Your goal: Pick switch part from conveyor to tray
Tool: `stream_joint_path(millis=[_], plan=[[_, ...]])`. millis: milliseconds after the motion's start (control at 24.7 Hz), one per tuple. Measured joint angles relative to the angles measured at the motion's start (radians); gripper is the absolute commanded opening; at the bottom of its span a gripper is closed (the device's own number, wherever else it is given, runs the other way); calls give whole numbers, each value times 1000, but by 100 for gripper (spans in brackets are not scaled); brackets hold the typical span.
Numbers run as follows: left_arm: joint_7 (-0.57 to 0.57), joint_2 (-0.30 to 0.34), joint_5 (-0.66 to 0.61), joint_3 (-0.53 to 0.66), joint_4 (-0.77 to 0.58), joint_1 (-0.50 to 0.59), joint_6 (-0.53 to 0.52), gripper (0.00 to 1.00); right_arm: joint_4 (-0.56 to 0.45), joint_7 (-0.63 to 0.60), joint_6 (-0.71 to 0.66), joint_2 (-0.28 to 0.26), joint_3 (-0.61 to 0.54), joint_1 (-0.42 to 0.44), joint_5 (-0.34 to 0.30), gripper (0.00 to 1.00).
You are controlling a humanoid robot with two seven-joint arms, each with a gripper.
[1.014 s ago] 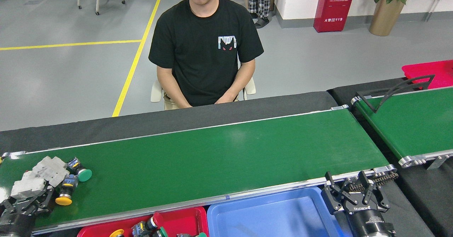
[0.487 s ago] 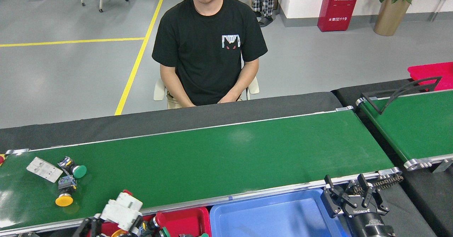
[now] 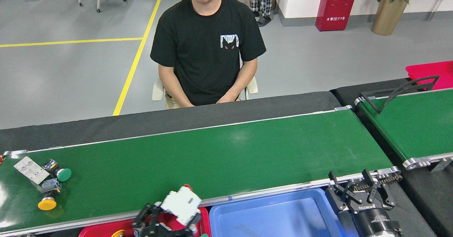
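Red tray (image 3: pixel 106 229): set at the near edge below the conveyor rail, glossy plastic; a yellow cap and dark switch bodies are glimpsed inside, mostly hidden by the left end effector.
Blue tray (image 3: pixel 269 215): smooth, glossy, rounded walls, placed just beside the red tray; only bare floor is seen in it.
Left end effector (image 3: pixel 177 212): held over the red tray, fingers pinched on a white blocky switch part (image 3: pixel 182 204) with a small red tip.
Right end effector (image 3: pixel 357 191): black linkage fingers spread apart, nothing between them, positioned at the blue tray's right corner by the chain drive.
Conveyor (image 3: pixel 219 159): long glossy green belt framed in silver rails.
Parts on belt: at the far left, a flat white plate (image 3: pixel 31 170), a green-capped switch (image 3: pixel 58 171) and a yellow-capped switch (image 3: pixel 47 198) are seen lying close together.
Background: a seated person (image 3: pixel 207 49) is seen behind the bench.
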Motion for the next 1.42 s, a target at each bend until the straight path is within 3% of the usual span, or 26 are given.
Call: stream_joint_path(millis=[41, 122, 162, 284, 487, 608, 730, 892, 1014, 1136, 1420], plan=[[-1, -8, -25, -34, 16, -4, 28, 46, -1, 1, -15, 0, 0, 0, 0, 100], [-2, -11, -45, -96, 53, -11, 94, 95, -2, 1, -36, 0, 0, 0, 0, 100], [-3, -11, -47, -116, 66, -12, 123, 100, -2, 2, -44, 0, 0, 0, 0, 100], [-5, -12, -44, -150, 91, -12, 200, 100, -3, 2, -51, 0, -1, 0, 0, 100], [5, -12, -39, -114, 81, -12, 231, 100, -10, 3, -69, 0, -1, 0, 0, 100], [19, -12, -15, 45, 16, 18, 236, 100, -12, 3, -77, 0, -1, 4, 0, 100], [45, -6, 46, 302, -22, 76, 242, 100, -13, 3, -78, -1, -1, 12, 0, 100], [69, 46, 166, 688, -1, 124, 178, 100, -19, 4, -80, -13, 1, 46, 0, 100], [73, 83, 208, 902, 71, 160, 112, 100, -29, 4, -80, -18, 5, 75, 0, 100], [75, 130, 213, 968, 170, 159, 75, 100, -41, 4, -81, -19, 15, 95, 0, 100], [79, 208, 214, 977, 295, 79, 63, 100, -43, 4, -82, -21, 23, 96, 0, 100]])
